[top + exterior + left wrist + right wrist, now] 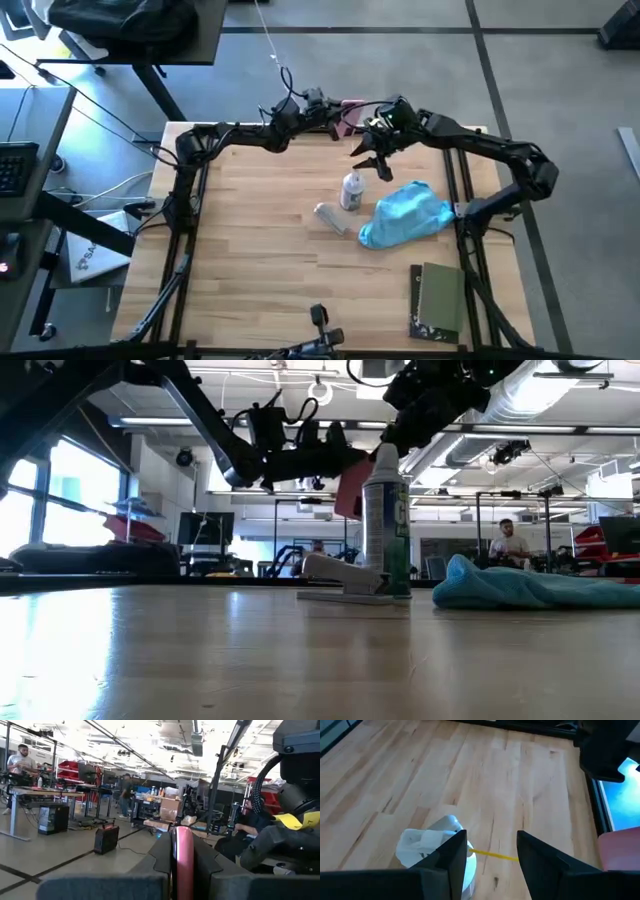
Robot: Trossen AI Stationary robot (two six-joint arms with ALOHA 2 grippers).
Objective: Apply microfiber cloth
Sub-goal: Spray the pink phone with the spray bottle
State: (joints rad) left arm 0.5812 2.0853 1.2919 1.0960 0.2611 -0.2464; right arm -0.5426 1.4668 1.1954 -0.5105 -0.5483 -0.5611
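Turquoise microfiber cloth on table, right end effector open above bottle.

Open-plan robotics lab: workbenches, exposed ceiling ducts.

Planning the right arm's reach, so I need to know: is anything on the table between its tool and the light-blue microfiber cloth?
The right tool hangs open just above the small white spray bottle. The floppy light-blue microfiber cloth lies beside that bottle, toward the right side. Nothing visible stands between them; only the bottle and a stapler are close by.
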